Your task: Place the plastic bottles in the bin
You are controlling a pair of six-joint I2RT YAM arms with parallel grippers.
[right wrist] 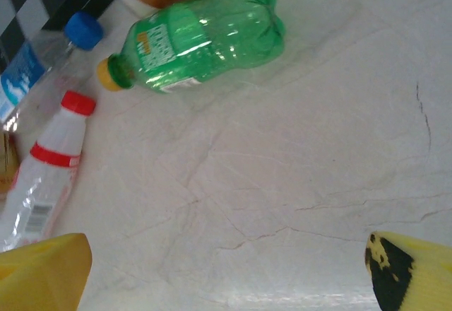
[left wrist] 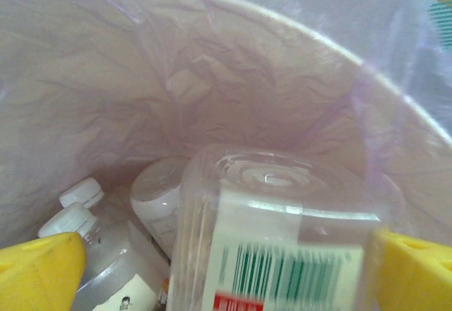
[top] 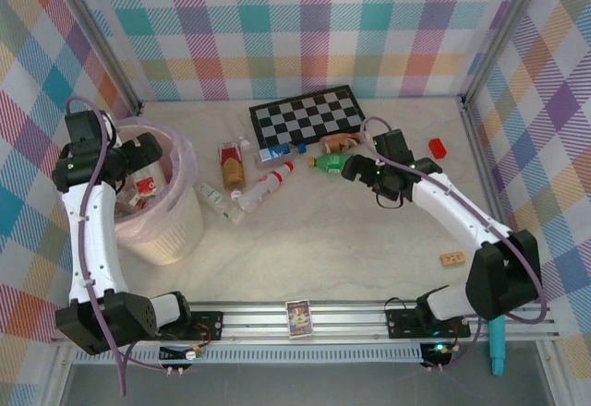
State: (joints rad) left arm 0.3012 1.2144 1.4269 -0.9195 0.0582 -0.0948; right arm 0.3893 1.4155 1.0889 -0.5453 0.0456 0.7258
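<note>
Currently, on the top camera, I am seeing the left gripper (top: 143, 173) hanging over the cream bin (top: 175, 231) with its pink liner at the left of the table (top: 351, 240). A red-labelled bottle (top: 146, 187) is showing just under the gripper, inside the rim. The right gripper (top: 354, 168) is hovering just beside a green bottle (top: 331, 161) that is lying near the checkerboard (top: 309, 115). A brown bottle (top: 231, 164) and a white bottle with a red cap (top: 268, 185) are lying between the bin and the green bottle, and a red block (top: 437, 148) is sitting further right. On the left wrist camera I am looking down into the bin (left wrist: 233, 78), where a clear bottle with a barcode label (left wrist: 275, 233) is sitting between the yellow fingertips (left wrist: 39, 272). The jaws are standing spread, one finger apart from the bottle and the other just beside it; I cannot tell whether that one is touching. Two white-capped bottles (left wrist: 78, 212) are lying low in the bin. On the right wrist camera the right gripper (right wrist: 227, 276) is holding its jaws wide apart over bare table (right wrist: 296, 184), gripping nothing. The green bottle (right wrist: 205, 39) is lying on its side ahead, with a blue-capped bottle (right wrist: 42, 56) and the white bottle with a red cap (right wrist: 46, 162) nearby.
</note>
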